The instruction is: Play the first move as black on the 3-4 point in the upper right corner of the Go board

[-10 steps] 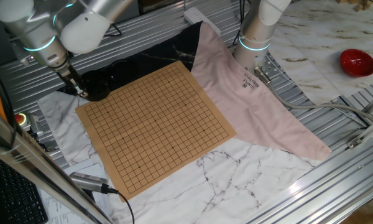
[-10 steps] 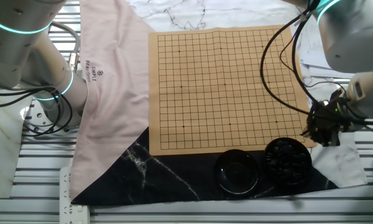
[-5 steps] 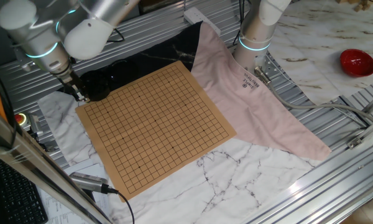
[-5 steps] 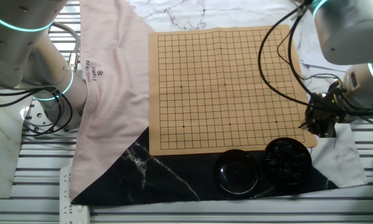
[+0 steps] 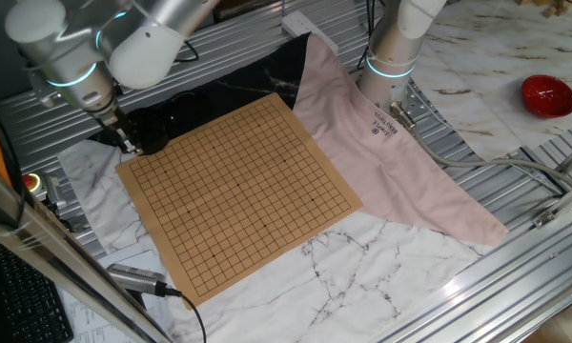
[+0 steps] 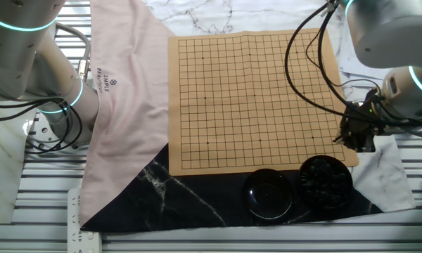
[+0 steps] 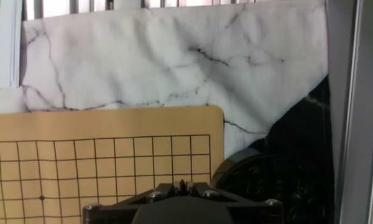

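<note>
The black stone itself cannot be picked out; a round dark bowl of black stones [image 6: 325,183] sits on the black marbled cloth [image 6: 197,193] just off the Go board's [image 6: 253,98] corner, with a dark lid [image 6: 269,194] beside it. The board's grid carries no stones. A pink cloth [image 6: 126,105] lies along the opposite edge, white marbled cloth [image 7: 174,62] beyond. The gripper [image 6: 356,137] hangs over the board's corner near the bowl, fingers drawn close together; whether it holds anything cannot be told.
</note>
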### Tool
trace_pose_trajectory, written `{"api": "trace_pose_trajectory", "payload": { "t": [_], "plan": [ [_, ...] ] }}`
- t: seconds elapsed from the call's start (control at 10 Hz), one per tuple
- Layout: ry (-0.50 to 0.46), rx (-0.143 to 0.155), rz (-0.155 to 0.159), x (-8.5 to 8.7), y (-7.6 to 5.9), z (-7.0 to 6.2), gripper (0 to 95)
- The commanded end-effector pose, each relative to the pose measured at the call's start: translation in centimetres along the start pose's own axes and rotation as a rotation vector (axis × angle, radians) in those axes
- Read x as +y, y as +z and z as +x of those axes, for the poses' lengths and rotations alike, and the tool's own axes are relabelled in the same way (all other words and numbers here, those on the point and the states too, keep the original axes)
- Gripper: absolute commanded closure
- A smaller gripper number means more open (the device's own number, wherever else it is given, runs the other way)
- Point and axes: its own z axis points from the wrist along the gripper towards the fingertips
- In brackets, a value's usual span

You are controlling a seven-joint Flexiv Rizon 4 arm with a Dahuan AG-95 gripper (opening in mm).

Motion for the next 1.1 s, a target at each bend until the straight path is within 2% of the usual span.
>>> {"api": "trace_pose_trajectory", "payload": {
  "t": [0.1,0.4,1.1],
  "plan": [
    [-0.004,-0.008,0.003,0.0,0.2,0.4,95.0],
    [-0.016,-0.009,0.004,-0.1,0.6,0.8,95.0],
    [-0.014,-0.016,0.009,0.8,2.7,1.3,95.0]
  ]
}}
